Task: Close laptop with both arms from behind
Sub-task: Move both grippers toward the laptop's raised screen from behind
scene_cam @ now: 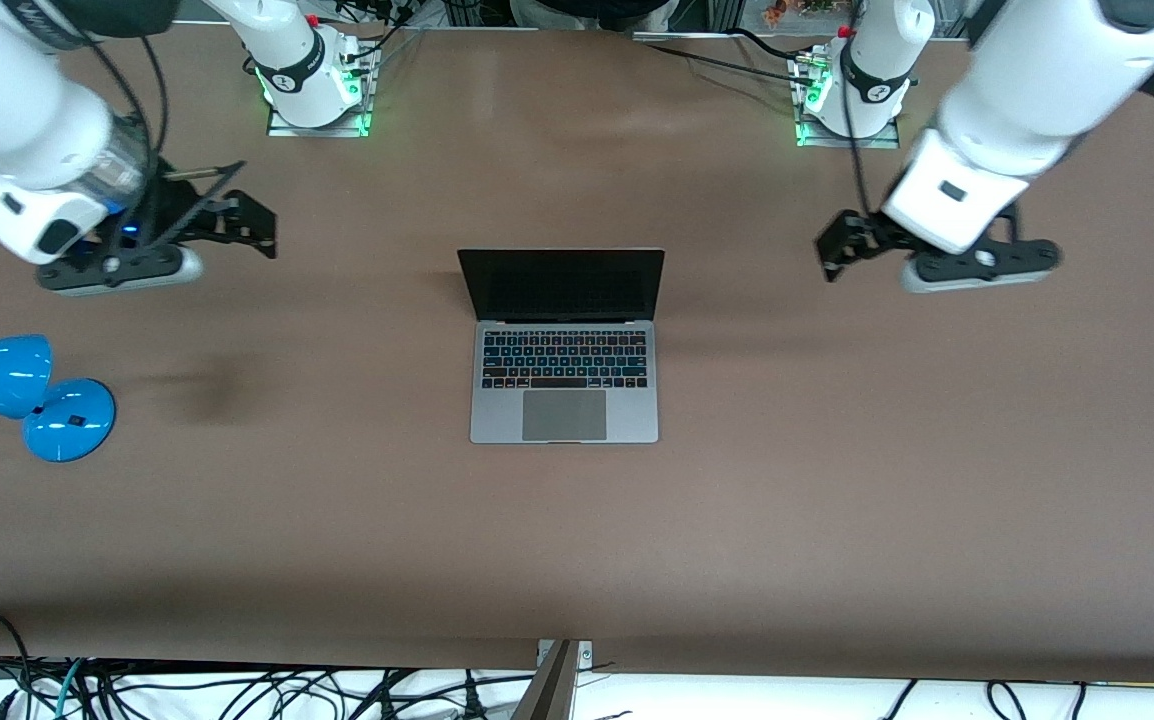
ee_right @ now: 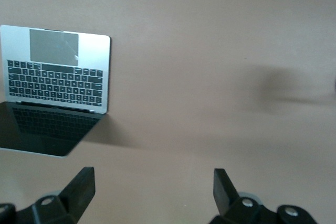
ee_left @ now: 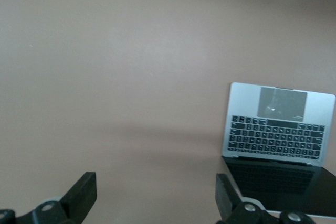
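Laptop [scene_cam: 564, 345] open; left gripper [ee_left: 155, 203], right gripper [ee_right: 152, 198] wide open, empty; lamp [scene_cam: 22, 395] front-view only.

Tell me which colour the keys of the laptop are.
The keys of the laptop are black, set in a silver-grey body; the front view shows this best.

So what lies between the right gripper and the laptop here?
Nothing: in the front view only bare brown table separates the right gripper from the open laptop. The blue lamp sits off that line, nearer the camera.
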Controlling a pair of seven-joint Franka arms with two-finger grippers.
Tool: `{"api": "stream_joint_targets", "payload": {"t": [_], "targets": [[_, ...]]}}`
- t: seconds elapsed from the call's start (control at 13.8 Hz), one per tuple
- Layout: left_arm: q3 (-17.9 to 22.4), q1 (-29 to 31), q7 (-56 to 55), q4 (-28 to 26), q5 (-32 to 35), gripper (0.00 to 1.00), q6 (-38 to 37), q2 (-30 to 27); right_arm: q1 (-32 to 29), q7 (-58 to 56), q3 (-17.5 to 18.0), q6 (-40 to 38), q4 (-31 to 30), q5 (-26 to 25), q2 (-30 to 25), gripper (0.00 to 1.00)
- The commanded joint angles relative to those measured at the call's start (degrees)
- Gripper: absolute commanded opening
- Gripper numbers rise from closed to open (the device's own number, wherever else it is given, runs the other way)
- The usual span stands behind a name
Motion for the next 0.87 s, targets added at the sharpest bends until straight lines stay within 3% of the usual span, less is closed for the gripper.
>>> {"api": "stream_joint_targets", "payload": {"t": [0.0, 0.22, 0.51, 0.65, 0.8], "targets": [[-4.0, 0.1, -5.2, -0.9, -0.3, 1.00, 0.4, -0.1, -0.7, 5.7, 3.6, 3.1, -3.3, 2.0, -1.4, 1.00], [-9.1, 0.1, -13.1, -1.7, -0.3, 0.98, 0.6, 0.6, -0.7, 11.5, 7.3, 5.4, -5.3, 2.5, -1.3, 1.00], [-14.2, 0.1, -21.0, -2.1, -0.3, 0.90, 0.6, 2.3, -0.7, 18.5, 12.0, 8.7, -7.9, 2.5, -0.7, 0.99], [-16.1, 0.0, -23.5, -2.4, -0.4, 0.87, 0.9, 3.4, -0.4, 22.2, 13.9, 8.7, -8.7, 2.6, -0.1, 0.88], [-18.1, 0.0, -26.2, -2.8, -0.4, 0.73, 2.3, 4.6, -0.3, 24.6, 15.8, 8.7, -8.9, 2.7, 0.9, 0.78]]}}
